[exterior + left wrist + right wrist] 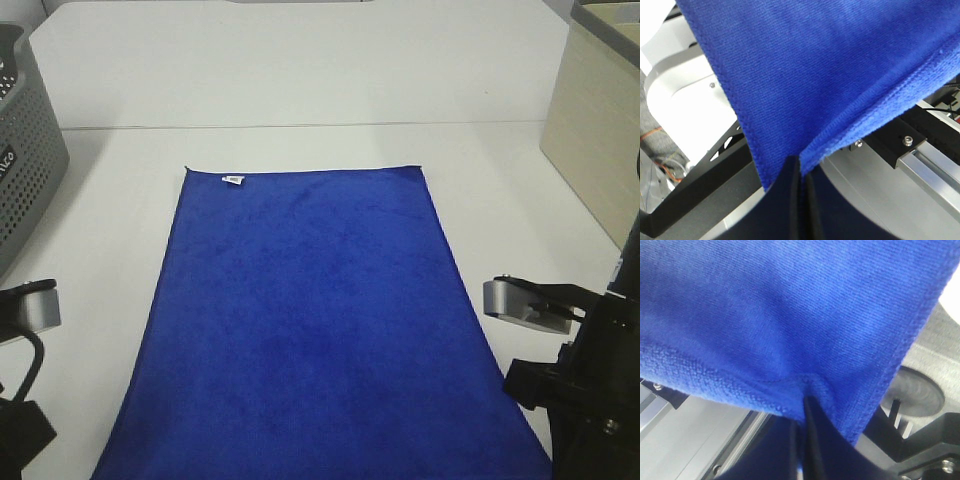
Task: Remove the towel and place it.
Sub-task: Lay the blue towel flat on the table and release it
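Note:
The towel [310, 310] is a deep blue cloth lying flat along the white table [300, 90], with a small white tag [233, 180] at its far left corner. Its near end runs out of the bottom of the high view. In the left wrist view my left gripper [801, 172] is shut on the towel [830, 75] at a stitched near corner, and the cloth folds up into the black fingers. In the right wrist view my right gripper [803, 407] pinches the other near edge of the towel [780, 310] the same way. Both fingertip pairs are hidden in the high view.
A grey perforated basket [25, 150] stands at the table's left edge and a beige box [590, 130] at the right. The arms' bodies [25, 320] [570, 350] flank the towel's near end. Aluminium frame rails [925, 170] lie below the table's front.

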Robot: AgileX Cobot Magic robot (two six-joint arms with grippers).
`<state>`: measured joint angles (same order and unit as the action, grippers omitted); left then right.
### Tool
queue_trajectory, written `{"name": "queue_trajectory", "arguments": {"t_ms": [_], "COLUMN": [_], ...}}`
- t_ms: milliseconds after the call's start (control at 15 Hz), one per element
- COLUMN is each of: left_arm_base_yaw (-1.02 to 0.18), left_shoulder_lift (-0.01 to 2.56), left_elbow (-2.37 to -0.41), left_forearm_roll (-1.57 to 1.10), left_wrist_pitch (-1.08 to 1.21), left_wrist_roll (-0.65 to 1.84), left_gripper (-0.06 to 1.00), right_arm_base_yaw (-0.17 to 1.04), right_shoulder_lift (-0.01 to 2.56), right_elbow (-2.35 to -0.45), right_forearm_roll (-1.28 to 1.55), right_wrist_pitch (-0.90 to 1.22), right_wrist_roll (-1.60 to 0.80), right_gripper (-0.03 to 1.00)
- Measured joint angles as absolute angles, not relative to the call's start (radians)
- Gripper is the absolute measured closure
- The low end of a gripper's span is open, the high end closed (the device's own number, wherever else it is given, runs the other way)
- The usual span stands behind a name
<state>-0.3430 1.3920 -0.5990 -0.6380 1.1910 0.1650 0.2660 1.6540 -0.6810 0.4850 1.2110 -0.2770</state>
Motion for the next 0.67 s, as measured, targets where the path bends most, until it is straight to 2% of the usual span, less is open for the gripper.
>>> {"name": "queue_trajectory", "arguments": {"t_ms": [333, 667], "left_arm_base_yaw": [-0.343, -0.343], "left_shoulder_lift": [1.524, 1.621], "left_elbow": [-0.599, -0.679], "left_forearm_roll": [-0.639, -0.597], "left_wrist_pitch": [1.19, 1.191], "left_wrist_roll": [0.158, 0.158], "left_gripper": [0.94, 0.94], "right_arm_base_yaw": [0.266, 0.266], "right_shoulder_lift": [1.76, 1.838], "right_elbow": [-0.682, -0.684], "right_forearm_roll": [0.5, 0.506], "right_wrist_pitch": [1.21, 1.209], "right_wrist_roll": [-0.277, -0.277], "right_gripper": [0.95, 0.95]}}
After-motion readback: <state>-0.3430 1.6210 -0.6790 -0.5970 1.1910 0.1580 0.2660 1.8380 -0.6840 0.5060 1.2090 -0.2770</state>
